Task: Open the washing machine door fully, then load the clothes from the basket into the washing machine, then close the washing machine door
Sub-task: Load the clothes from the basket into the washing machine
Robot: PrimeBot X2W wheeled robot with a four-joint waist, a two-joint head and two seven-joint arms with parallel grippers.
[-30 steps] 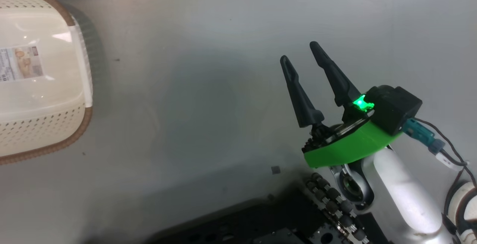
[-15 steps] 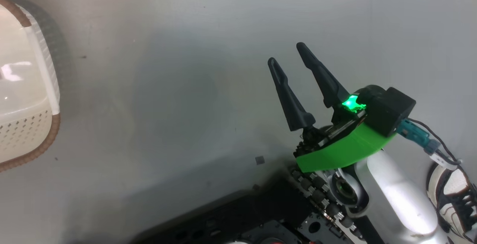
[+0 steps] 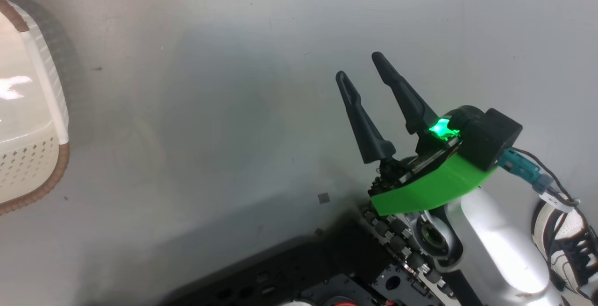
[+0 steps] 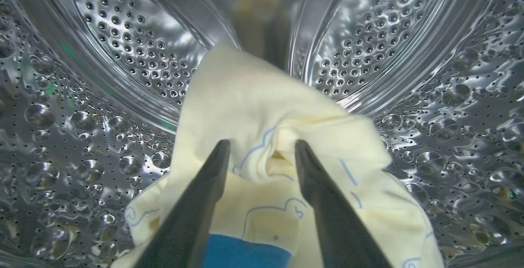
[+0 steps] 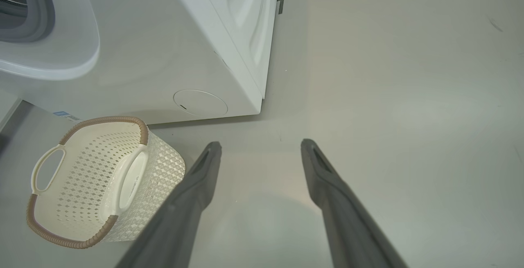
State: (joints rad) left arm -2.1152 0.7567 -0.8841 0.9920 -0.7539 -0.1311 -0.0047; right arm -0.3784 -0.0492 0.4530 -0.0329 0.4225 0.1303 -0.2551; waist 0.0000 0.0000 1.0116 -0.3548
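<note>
Inside the washing machine's perforated steel drum [image 4: 123, 47], the clothes [image 4: 254, 100], pale cream-yellow with blue line drawings and a blue patch, lie on the drum wall. My left gripper [image 4: 262, 147] is open, its fingers apart on either side of a raised fold of the fabric. The cream basket [image 3: 32, 156] sits on the floor at the far left, and in the right wrist view the basket [image 5: 102, 202] is empty, in front of the white washing machine [image 5: 163, 55]. My right gripper [image 3: 359, 65] hangs open over bare floor, holding nothing. The washing machine door is out of view.
The grey rubber gasket [image 5: 37, 14] shows at the washer's opening. A person's shoe [image 3: 565, 236] is at the lower right, beside my right forearm. My dark base [image 3: 299, 278] fills the bottom edge. Grey floor lies between the basket and the right gripper.
The head camera has swung, so the basket now sits further toward the left edge. A shoe has come into view at the lower right. The right gripper stays open.
</note>
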